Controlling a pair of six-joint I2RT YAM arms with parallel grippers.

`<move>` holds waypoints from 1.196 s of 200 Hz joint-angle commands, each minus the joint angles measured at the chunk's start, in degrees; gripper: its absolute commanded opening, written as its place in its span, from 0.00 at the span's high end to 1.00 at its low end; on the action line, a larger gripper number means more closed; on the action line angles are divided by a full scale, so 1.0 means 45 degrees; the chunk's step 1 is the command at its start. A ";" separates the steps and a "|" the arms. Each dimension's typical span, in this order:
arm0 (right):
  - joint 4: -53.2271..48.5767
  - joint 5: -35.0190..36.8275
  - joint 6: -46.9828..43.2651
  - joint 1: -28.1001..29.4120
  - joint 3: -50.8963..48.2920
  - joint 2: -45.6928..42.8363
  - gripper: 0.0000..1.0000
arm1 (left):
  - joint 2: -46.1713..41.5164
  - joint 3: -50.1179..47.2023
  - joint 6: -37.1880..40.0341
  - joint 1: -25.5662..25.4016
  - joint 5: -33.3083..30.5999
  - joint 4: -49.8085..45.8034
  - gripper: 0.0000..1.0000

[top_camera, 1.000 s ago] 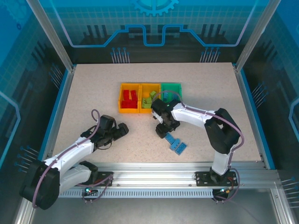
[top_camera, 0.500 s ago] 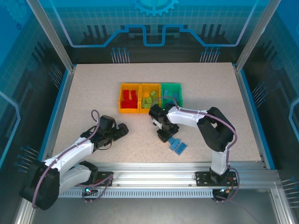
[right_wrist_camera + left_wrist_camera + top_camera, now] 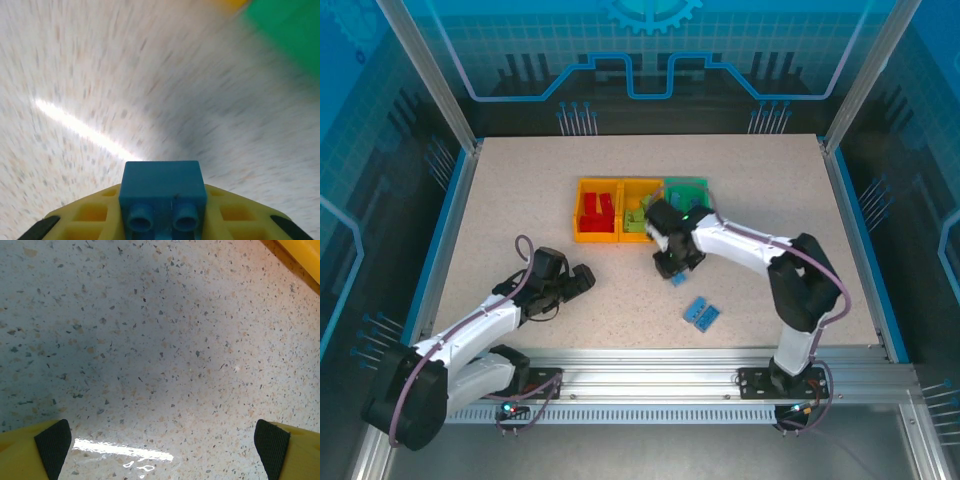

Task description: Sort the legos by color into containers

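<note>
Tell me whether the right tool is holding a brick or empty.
Holding. The right wrist view shows a blue brick clamped in the right tool, studs facing the camera.

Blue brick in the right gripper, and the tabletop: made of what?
The blue brick looks like hard moulded plastic, smooth and slightly matte, with crisp edges and round studs. The tabletop is a speckled stone-look surface, probably laminate or composite; the bright glare streak suggests a smooth, semi-gloss finish.

The right tool [image 3: 673, 268] has lifted one blue brick [image 3: 163, 190] off the loose blue bricks [image 3: 700, 313] and pulled back toward the counter's far edge, nearer the green bin [image 3: 686, 188].
</note>
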 commanded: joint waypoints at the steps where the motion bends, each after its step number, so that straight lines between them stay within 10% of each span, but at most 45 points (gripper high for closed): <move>1: 0.1009 0.0008 0.0992 -0.1661 0.0690 -0.0693 0.71 | -0.0170 0.0358 0.0315 -0.0005 -0.0043 -0.0393 0.01; 117: -0.0862 0.0241 0.1472 -0.4124 0.7428 0.4837 0.58 | 0.2723 0.2858 0.3472 -0.4447 0.0082 0.1217 0.01; 148: -0.0764 -0.0181 0.1502 -0.4125 0.7510 0.4624 0.26 | 0.4347 0.4118 0.3562 -0.5179 0.0387 0.1151 0.01; 239: 0.0357 -0.0444 0.2051 -0.4096 -0.0021 -0.1626 0.14 | 0.6397 0.5711 0.4964 -0.6547 0.1801 0.2100 0.01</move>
